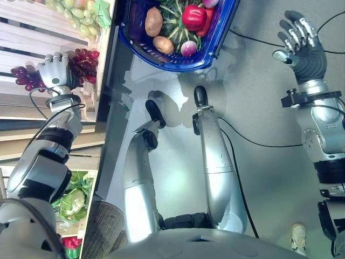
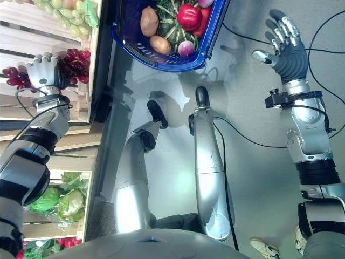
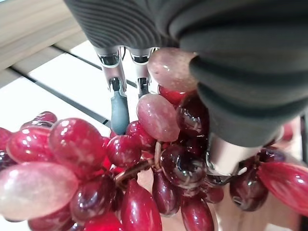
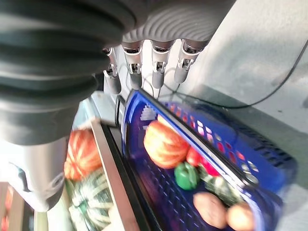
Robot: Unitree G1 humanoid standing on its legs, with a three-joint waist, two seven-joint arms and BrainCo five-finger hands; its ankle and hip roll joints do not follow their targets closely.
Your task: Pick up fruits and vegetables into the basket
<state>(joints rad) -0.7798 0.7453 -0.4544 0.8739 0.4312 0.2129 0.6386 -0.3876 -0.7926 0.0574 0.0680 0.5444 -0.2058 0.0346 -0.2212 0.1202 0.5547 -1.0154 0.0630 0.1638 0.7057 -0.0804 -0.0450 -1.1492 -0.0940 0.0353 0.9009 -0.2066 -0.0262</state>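
The left hand (image 1: 53, 70) is up on the pale wooden shelf (image 1: 21, 32), sitting right on a bunch of red grapes (image 1: 83, 62) near the shelf's edge closest to the floor. In the left wrist view the grapes (image 3: 144, 159) are packed under the palm. The fingers (image 3: 119, 108) come down behind the bunch and the thumb presses in from the opposite side, so the hand is curled round the cluster with grapes poking out on every side. A woody bit of stem (image 3: 134, 168) shows in the middle of the bunch. More red grapes (image 1: 24, 78) trail off on the other side of the hand along the same shelf, and a bunch of green grapes (image 1: 81, 13) lies further back on the slats.

The blue basket (image 1: 215, 46) sits on the grey floor (image 1: 259, 108) beside the shelf unit, well apart from the left hand. It already holds two potatoes (image 1: 153, 21), a red pepper (image 1: 194, 16), a small reddish-white radish-looking thing (image 1: 188, 47) and something dark green and striped underneath.

The right hand (image 1: 299, 40) hangs out over the floor on the far side of the basket, fingers spread wide with nothing in them. Its wrist view looks past the straight fingers (image 4: 159, 77) at the basket (image 4: 250, 154).

Lower shelf has leafy green cabbage (image 1: 75, 199).
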